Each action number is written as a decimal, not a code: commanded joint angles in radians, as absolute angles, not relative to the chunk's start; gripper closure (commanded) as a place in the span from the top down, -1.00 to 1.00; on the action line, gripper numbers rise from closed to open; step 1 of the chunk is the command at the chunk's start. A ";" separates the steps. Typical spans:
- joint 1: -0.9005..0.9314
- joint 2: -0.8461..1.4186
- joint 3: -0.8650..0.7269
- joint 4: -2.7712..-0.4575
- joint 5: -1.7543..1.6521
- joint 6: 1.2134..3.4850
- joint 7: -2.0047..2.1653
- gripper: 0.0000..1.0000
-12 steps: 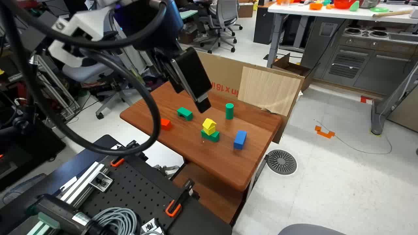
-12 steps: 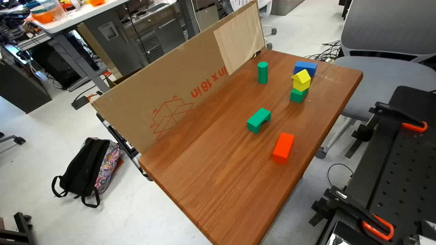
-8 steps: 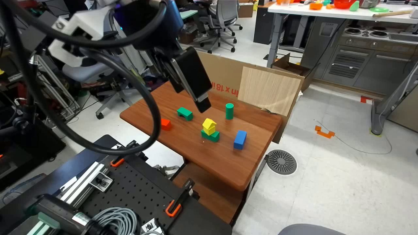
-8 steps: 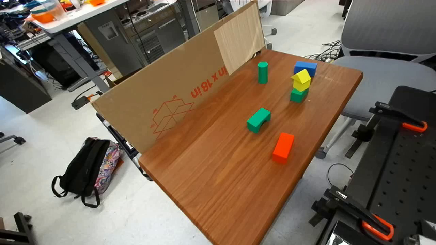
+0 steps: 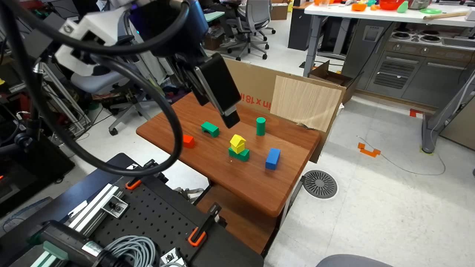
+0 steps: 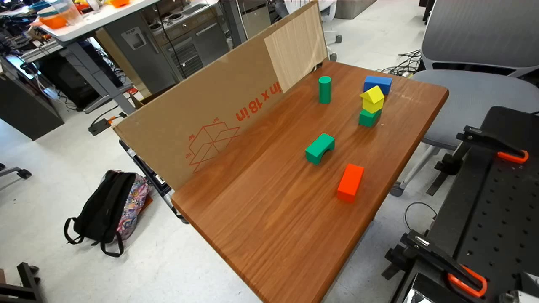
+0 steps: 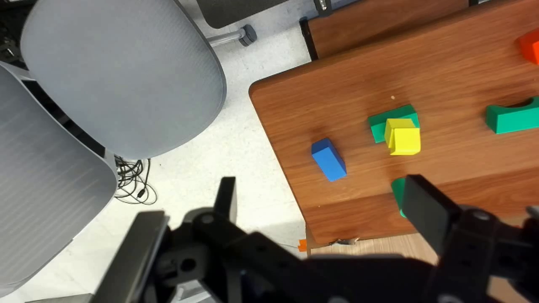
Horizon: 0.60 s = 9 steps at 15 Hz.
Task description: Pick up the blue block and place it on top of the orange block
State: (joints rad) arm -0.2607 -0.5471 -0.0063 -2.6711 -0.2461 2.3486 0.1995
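The blue block (image 5: 272, 159) lies on the brown table (image 5: 256, 189) near one end. It also shows in an exterior view (image 6: 377, 84), partly behind the yellow blocks, and in the wrist view (image 7: 329, 159). The orange-red block (image 6: 350, 183) lies flat near the table's long edge. The cable partly covers it in an exterior view (image 5: 189, 141), and it is cut by the right border of the wrist view (image 7: 531, 46). My gripper (image 7: 321, 180) is open and empty, with its fingers wide apart. It hangs well above the table in an exterior view (image 5: 219, 109).
A yellow stack (image 6: 372, 100) sits on a green block (image 6: 369, 118) beside the blue block. A green cylinder (image 6: 324, 89) stands upright nearby. A green arch (image 6: 320, 148) lies mid-table. A cardboard sheet (image 6: 219, 105) stands along one long edge. A grey chair (image 7: 126, 71) is beside the table end.
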 commanded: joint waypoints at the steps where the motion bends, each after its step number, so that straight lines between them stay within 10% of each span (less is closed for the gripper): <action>1: -0.250 -0.525 -0.013 -2.654 -0.248 2.332 0.197 1.00; 9: -0.218 -0.230 -0.018 -2.469 -0.258 2.325 0.168 1.00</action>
